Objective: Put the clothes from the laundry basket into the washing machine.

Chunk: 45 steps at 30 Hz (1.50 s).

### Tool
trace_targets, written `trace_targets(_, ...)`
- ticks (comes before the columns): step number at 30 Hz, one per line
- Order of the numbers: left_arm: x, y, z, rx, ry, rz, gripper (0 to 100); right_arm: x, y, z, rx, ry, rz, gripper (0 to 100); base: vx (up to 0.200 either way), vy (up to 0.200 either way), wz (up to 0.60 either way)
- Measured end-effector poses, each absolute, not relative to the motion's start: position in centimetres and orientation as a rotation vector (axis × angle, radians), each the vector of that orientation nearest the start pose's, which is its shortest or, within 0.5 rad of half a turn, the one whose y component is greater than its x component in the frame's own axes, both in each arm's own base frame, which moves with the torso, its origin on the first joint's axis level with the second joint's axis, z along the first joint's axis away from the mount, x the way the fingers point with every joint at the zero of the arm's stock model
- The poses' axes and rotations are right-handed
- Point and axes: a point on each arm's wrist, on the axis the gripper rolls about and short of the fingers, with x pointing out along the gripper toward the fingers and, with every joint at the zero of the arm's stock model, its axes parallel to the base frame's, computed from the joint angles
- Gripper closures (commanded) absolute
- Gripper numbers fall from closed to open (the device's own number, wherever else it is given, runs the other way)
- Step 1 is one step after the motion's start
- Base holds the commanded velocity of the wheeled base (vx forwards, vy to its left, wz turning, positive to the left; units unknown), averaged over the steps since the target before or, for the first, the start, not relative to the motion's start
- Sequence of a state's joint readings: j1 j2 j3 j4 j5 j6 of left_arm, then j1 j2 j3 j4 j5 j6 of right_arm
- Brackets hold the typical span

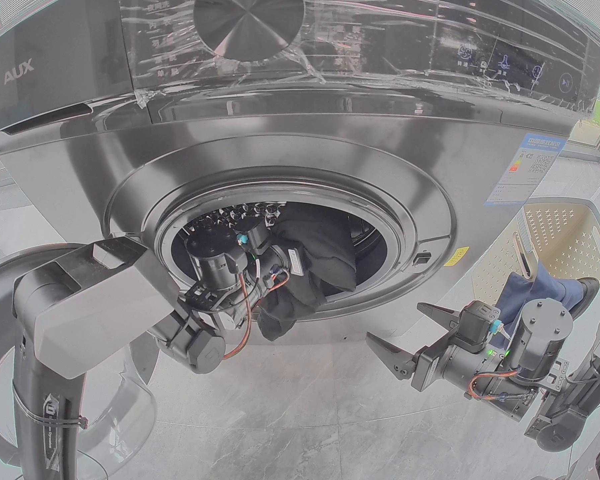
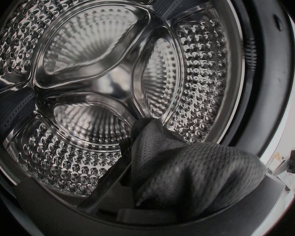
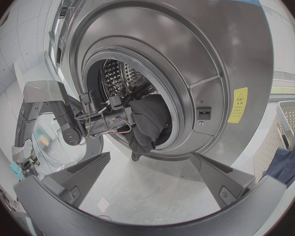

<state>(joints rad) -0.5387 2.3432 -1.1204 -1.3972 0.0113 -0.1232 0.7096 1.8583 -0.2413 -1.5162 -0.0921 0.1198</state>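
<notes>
- Black garment [image 1: 320, 255] hung in the washing machine's [image 1: 413, 188] mouth, partly inside the drum [image 2: 193, 66], with its tail over the door rim.
- Left gripper [image 2: 139, 138] was pinched closed on it.
- Right gripper [image 1: 399, 325] hovered spread wide and holding nothing, near the laundry basket [image 1: 567, 235], which held blue clothes [image 1: 543, 288].

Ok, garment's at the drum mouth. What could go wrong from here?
The garment is only half inside the drum, with a tail hanging over the rim. Released here, it may slide to the floor or jam the door. The blue cloth hangs at the basket edge, so a pull by the open right gripper might tip it.
</notes>
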Motion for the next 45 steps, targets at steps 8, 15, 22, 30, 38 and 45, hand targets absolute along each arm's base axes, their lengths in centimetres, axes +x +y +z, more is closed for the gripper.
trace_targets(8,41.3,-22.9,11.1,-0.182,-0.181,-0.464,100,19.5,16.5,9.9,0.075,0.132,0.611,0,0.0,0.0,0.0)
trace_targets(15,43.7,-23.0,12.2,-0.222,-0.202,-0.397,100,19.6,16.5,9.9,0.077,0.13,0.61,0,0.0,0.0,0.0)
trace_targets(22,44.3,-22.7,12.0,-0.263,-0.176,-0.372,0,19.6,16.6,9.9,0.077,0.127,0.611,0,0.0,0.0,0.0)
trace_targets(30,43.3,-22.8,11.1,-0.279,-0.077,-0.379,0,19.7,16.6,10.0,0.077,0.125,0.61,0,0.0,0.0,0.0)
trace_targets(38,40.8,-22.3,10.4,-0.258,0.129,-0.388,0,19.7,16.6,10.0,0.078,0.124,0.611,0,0.0,0.0,0.0)
trace_targets(45,39.4,-22.5,9.1,-0.226,0.22,-0.416,0,19.6,16.7,10.0,0.078,0.124,0.613,0,0.0,0.0,0.0)
